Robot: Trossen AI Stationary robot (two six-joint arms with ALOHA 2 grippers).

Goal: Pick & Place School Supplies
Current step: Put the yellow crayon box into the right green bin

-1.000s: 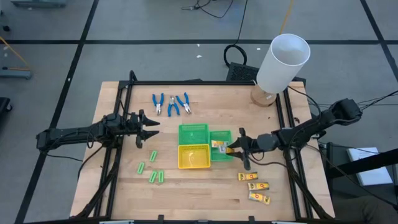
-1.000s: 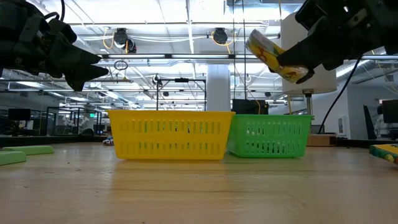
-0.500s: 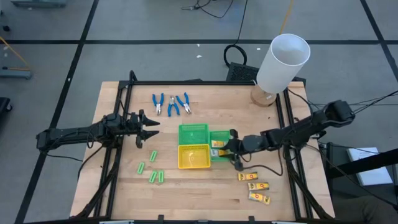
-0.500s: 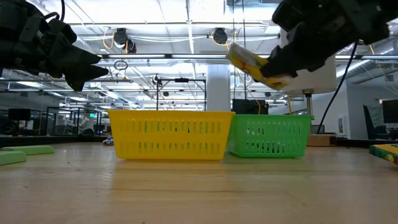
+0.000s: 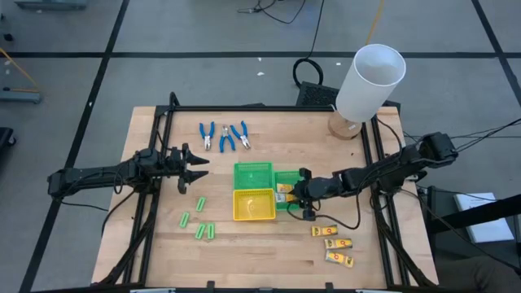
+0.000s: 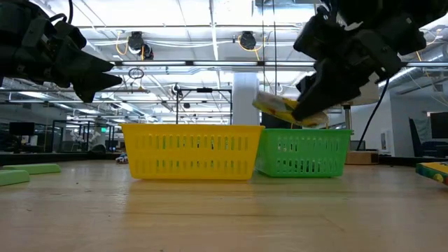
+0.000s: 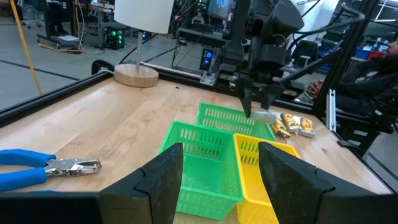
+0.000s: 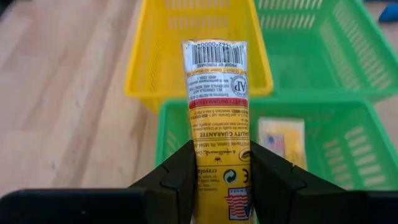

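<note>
High view, centre-right: your right gripper (image 5: 295, 195) pinches a yellow-orange packet (image 8: 218, 130) above the green tray (image 5: 293, 201); left gripper (image 5: 198, 167) spread, frame left.

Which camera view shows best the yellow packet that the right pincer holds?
The right wrist view: the packet fills the picture, clamped between both fingers. The low view shows it edge-on above the green tray; the high view shows it tiny; the left wrist view barely shows it.

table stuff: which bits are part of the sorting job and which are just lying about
Job: packet held by right gripper; three packets; packet in tray; green sticks; pliers.
Lying about: white cylinder; left gripper, waiting.
</note>
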